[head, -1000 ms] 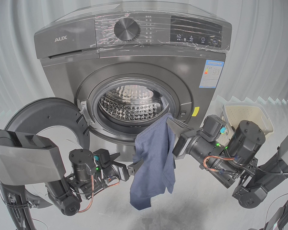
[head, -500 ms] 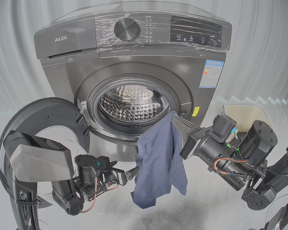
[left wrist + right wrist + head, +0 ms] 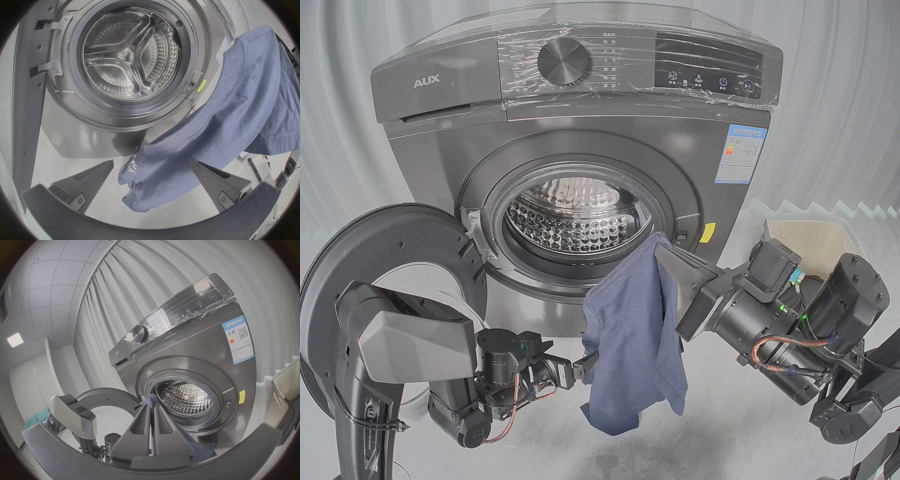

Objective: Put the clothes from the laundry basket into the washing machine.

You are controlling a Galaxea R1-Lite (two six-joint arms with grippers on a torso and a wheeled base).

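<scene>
One blue shirt (image 3: 631,337), clamped in right end effector (image 3: 661,251), left end effector (image 3: 589,366) apart, lower now.

head: high, facing washing machine (image 3: 456,144) | wrists: low, close, sharing its drum (image 3: 125,59)

Pale floor (image 3: 725,431) under washing machine (image 3: 575,125) and, seemingly, laundry basket (image 3: 819,240)

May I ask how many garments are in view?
2: a blue garment hangs from the right gripper before the open washing machine, and a dark one is at the laundry basket; the basket is partly hidden, so more may exist.
</scene>
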